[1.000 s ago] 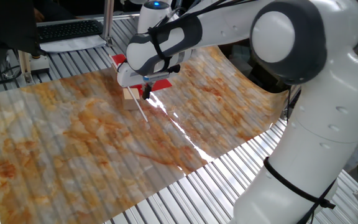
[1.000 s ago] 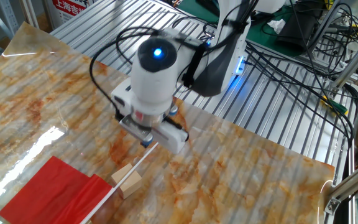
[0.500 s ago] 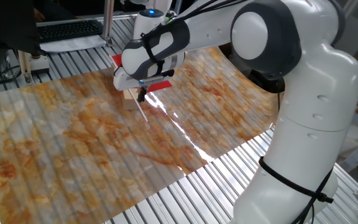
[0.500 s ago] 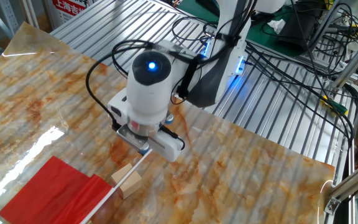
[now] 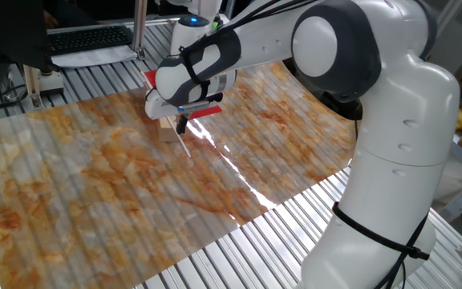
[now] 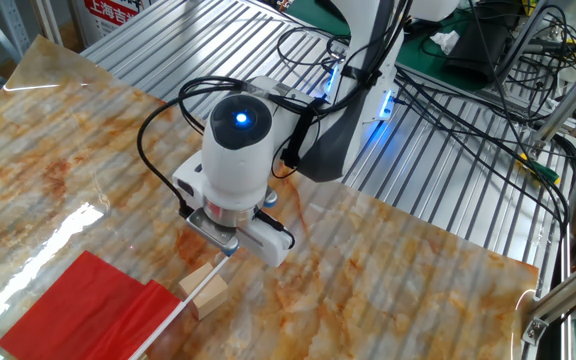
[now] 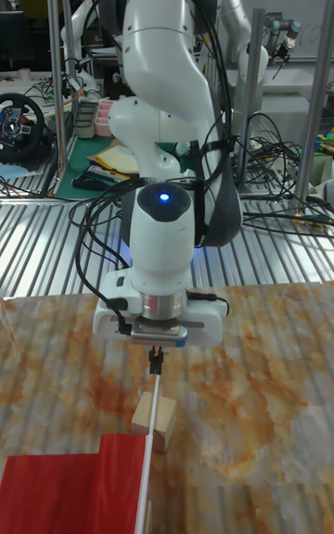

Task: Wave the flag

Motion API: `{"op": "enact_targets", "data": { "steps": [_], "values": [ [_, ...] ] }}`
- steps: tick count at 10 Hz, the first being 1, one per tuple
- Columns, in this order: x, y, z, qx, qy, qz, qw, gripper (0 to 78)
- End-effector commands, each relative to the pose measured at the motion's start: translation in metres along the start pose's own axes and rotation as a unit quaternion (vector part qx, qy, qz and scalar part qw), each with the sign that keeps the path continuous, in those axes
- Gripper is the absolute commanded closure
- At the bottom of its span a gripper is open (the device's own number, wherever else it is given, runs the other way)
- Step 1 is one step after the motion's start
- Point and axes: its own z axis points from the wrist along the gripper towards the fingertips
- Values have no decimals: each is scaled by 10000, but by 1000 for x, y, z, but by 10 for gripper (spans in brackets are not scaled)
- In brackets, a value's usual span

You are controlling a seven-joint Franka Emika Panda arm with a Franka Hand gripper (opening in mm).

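A marbled orange sheet (image 5: pixel 95 177) is spread over a ribbed metal table (image 6: pixel 448 190). A keyboard (image 5: pixel 87 38) is seen at 11 o'clock in one fixed view. Cables (image 6: pixel 508 110) are strewn at 2 o'clock in the other. A steering wheel (image 7: pixel 17 126) is seen at 10 o'clock in the tall view.
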Motion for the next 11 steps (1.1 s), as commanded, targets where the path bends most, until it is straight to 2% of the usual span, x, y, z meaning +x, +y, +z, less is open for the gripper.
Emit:
{"op": "enact_targets", "data": {
  "steps": [1,7,9,10,11],
  "values": [
    [-9,-2,-4,-26,-23,26,10000,776],
    [-9,-1,0,-58,34,24,10000,776],
    [-9,0,3,-132,34,71,9999,776],
    [-9,0,3,-132,34,71,9999,1],
    [-9,0,3,-132,34,71,9999,1]
  ]
}}
